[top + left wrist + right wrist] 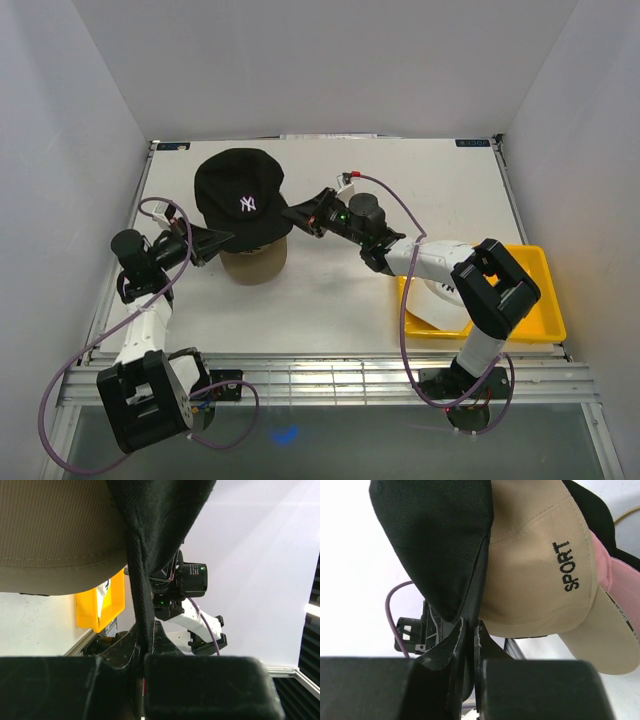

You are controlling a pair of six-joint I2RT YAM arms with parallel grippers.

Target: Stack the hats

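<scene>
We pinched the black cap (240, 195) with left gripper (207, 243) and right gripper (293, 212); level lowering onto the tan cap (253, 268) beneath them seemed best.

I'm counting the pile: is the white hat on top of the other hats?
No, the white hat lies in the yellow tray, away from the black hat and the tan hat.

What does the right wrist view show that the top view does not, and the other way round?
Only the right wrist view: the word SPORT on the tan cap and a pink cap beyond it. Only the top view: the white logo on the black cap, the yellow tray and the white cap in it. Both: the black cap over the tan one, gripped by the right pincer.
</scene>
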